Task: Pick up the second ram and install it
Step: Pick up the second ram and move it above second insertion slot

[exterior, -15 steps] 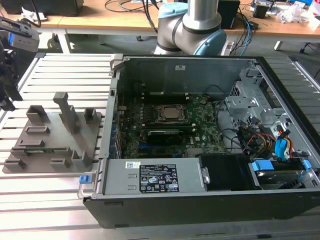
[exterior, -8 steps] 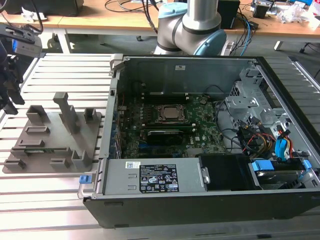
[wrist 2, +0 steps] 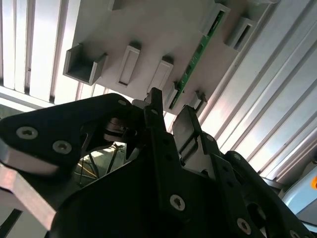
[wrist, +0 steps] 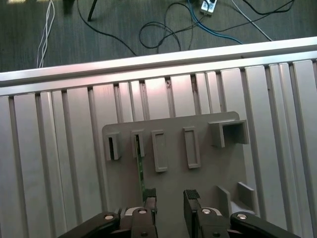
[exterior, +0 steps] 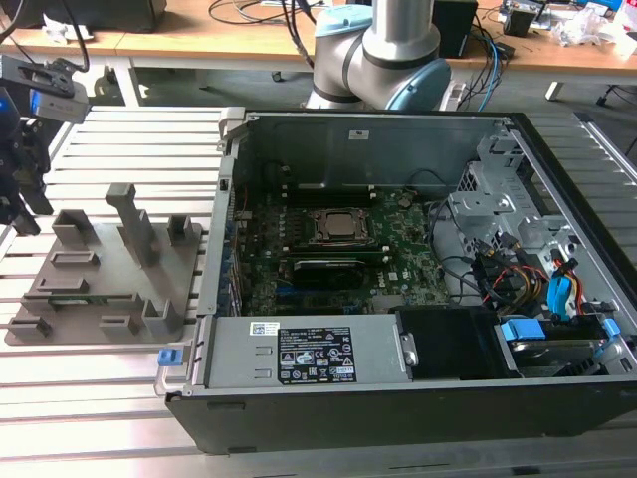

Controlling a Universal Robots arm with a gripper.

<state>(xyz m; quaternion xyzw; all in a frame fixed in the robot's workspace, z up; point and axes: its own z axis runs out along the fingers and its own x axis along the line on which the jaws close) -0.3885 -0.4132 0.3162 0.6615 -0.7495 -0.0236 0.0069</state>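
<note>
While the hand (wrist: 170,196) hovers above the grey holder tray (wrist: 223,168), fingers apart and empty, the second ram (wrist: 140,166) stands on edge in a slot, close by one finger.

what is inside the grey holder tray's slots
A long, narrow green ram stick stands on edge in one slot of the grey plastic holder tray; neighbouring slots look empty. Its lower edge is hidden inside the slot.
</note>
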